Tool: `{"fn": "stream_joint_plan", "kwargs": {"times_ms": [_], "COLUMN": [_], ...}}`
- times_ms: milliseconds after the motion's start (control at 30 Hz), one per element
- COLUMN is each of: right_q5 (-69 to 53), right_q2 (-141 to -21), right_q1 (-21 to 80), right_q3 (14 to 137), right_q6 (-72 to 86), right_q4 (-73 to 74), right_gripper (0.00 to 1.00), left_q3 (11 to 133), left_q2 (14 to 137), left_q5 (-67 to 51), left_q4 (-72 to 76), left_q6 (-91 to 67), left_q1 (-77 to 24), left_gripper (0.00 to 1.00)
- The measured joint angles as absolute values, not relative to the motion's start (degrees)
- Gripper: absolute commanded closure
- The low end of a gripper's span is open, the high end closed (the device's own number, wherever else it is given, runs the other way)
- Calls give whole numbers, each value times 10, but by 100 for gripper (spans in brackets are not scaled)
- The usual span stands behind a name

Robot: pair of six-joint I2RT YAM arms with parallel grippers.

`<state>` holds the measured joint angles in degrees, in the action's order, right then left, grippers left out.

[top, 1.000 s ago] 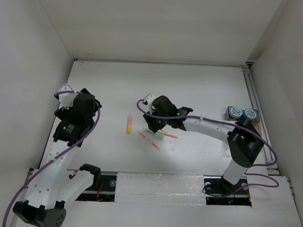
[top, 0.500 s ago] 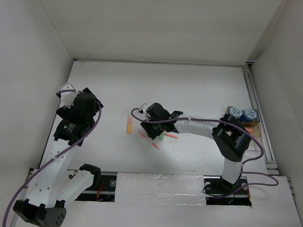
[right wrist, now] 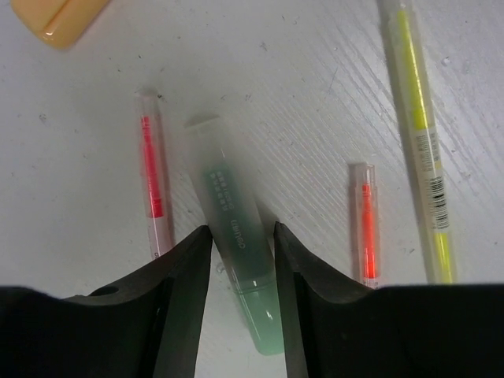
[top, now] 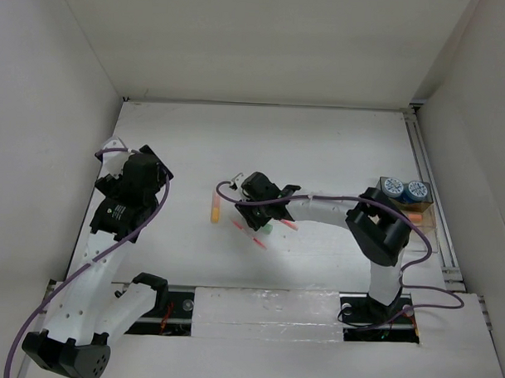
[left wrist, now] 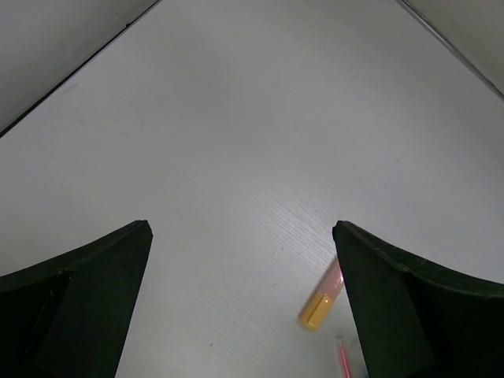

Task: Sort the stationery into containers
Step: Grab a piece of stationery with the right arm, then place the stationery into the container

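Observation:
A green marker lies on the white table between the fingers of my right gripper, which is closing on it; the left finger touches it and the right one presses close. Two thin red pens flank it, and a yellow pen lies further right. In the top view the right gripper is low over this cluster. An orange marker lies to its left. My left gripper hovers open and empty. The container holds two blue rolls.
White walls enclose the table on the left, back and right. A rail runs along the right edge beside the container. The right arm's elbow hangs just left of the container.
The right arm lowered onto the green marker, and its jaws narrowed around it. The left arm has barely moved.

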<state>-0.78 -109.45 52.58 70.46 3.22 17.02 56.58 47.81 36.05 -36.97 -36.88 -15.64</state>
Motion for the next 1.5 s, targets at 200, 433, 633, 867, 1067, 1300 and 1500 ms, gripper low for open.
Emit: {"fn": "stream_joint_plan", "kwargs": {"times_ms": [200, 433, 633, 867, 1067, 1300, 1500], "right_q5": [0, 1, -4, 9, 81, 166, 240], "right_q2": [-1095, -1094, -1061, -915, -737, -519, -396], "right_q1": [526, 526, 508, 399, 208, -18, -100], "right_q3": [705, 705, 704, 663, 556, 435, 414], "right_q6": [33, 38, 59, 125, 244, 387, 503], "right_q4": [169, 169, 177, 158, 152, 225, 297], "right_gripper": [77, 100, 100, 100, 100, 100, 100], "left_q3": [566, 566, 566, 566, 566, 566, 566], "left_q2": [478, 474, 474, 474, 473, 462, 459], "left_q5": [360, 356, 356, 355, 352, 346, 338], "left_q4": [-364, -362, -362, -362, -362, -359, -358], "left_q6": [-369, -364, -364, -364, -363, -360, -356], "left_q1": [-156, -156, -156, -156, -156, -156, -156], "left_gripper": [0, 0, 0, 0, 0, 0, 0]}}
